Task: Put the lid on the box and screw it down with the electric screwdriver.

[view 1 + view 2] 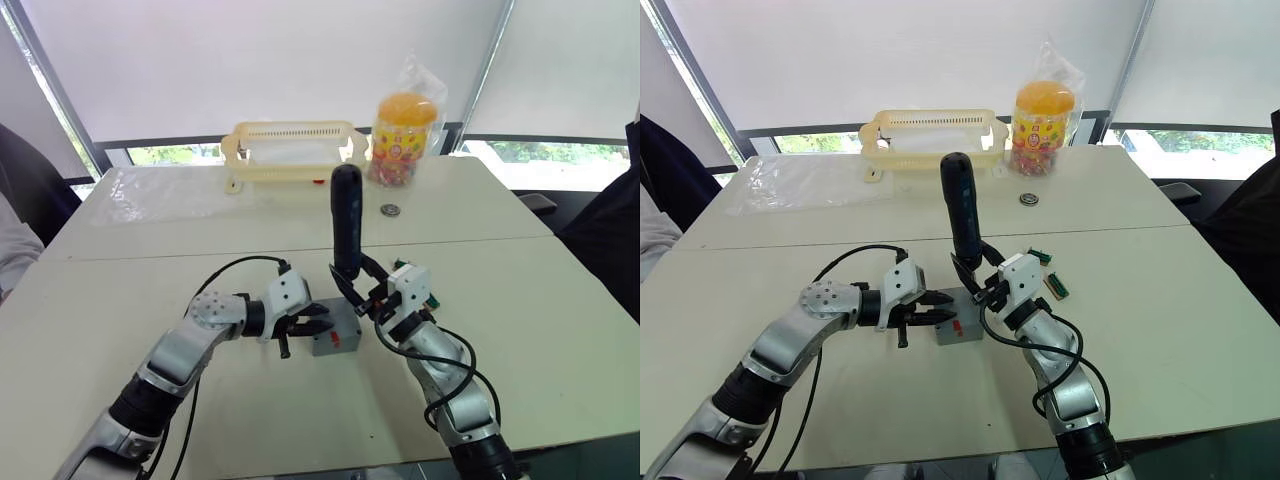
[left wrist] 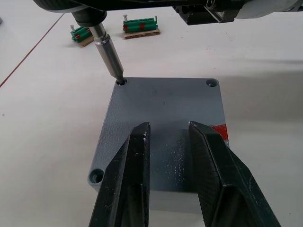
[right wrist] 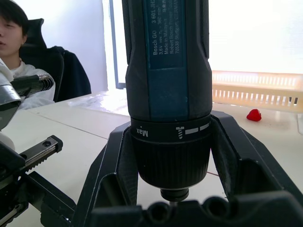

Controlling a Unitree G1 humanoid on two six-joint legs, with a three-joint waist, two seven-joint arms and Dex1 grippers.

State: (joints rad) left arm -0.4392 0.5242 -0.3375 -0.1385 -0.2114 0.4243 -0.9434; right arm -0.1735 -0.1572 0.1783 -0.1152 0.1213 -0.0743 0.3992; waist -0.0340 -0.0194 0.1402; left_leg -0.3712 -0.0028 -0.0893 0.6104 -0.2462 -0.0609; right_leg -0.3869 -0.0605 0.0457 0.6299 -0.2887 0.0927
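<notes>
The grey lid (image 2: 165, 101) lies flat on the box (image 1: 335, 338), whose side carries a red mark (image 2: 219, 131). My right gripper (image 1: 357, 283) is shut on the electric screwdriver (image 1: 346, 220), holding it upright. Its metal bit (image 2: 108, 52) stands in the lid's corner screw hole farthest from my left wrist. My left gripper (image 2: 168, 126) reaches over the lid from the left, fingers (image 2: 135, 161) slightly apart with nothing between them, tips low over the lid's surface. Two other corner holes are visible in the left wrist view.
Green bit strips (image 2: 142, 24) lie on the table just right of the box. At the far side stand a yellow basket (image 1: 293, 150), a jar of sweets (image 1: 402, 130) and a small round metal piece (image 1: 390, 210). A person (image 3: 14, 33) sits at the left.
</notes>
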